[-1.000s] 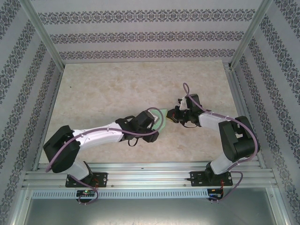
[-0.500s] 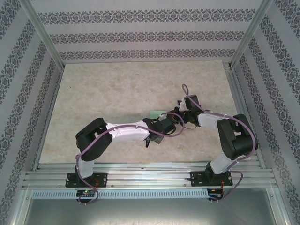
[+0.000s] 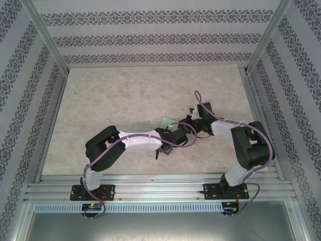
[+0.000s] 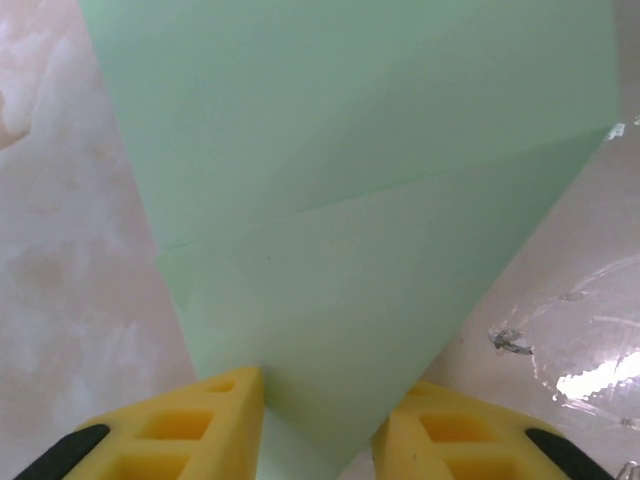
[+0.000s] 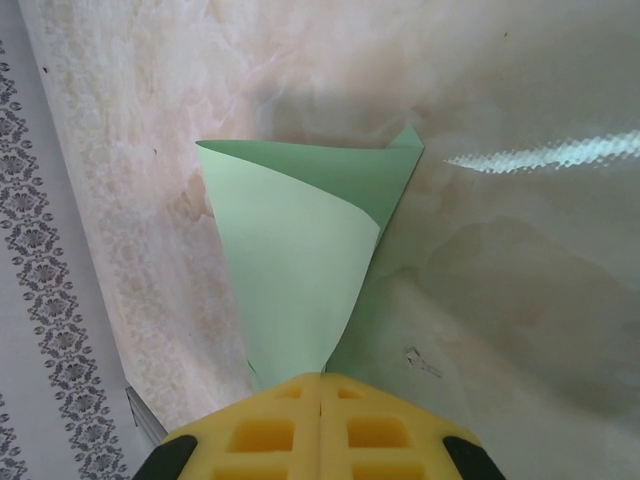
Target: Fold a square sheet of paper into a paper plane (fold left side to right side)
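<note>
Right gripper (image 5: 320, 392) has its yellow fingers pressed tight together, pinching one end of the mint-green paper (image 5: 300, 260). On my right wrist feed the sheet fans out from that pinch, one flap curling over the other. Left gripper (image 4: 320, 400) sits with its jaws partly apart, a narrow gap, and a pointed end of the paper lies between its two fingers. I cannot tell whether they press on it. On that feed the paper spreads flat ahead with creases running across it. From overhead, both arms meet a little right of the middle of the marble-patterned table (image 3: 115, 95), a corner of the paper peeking out just beyond the left wrist. Patterned walls (image 3: 150, 40) ring the table.
</note>
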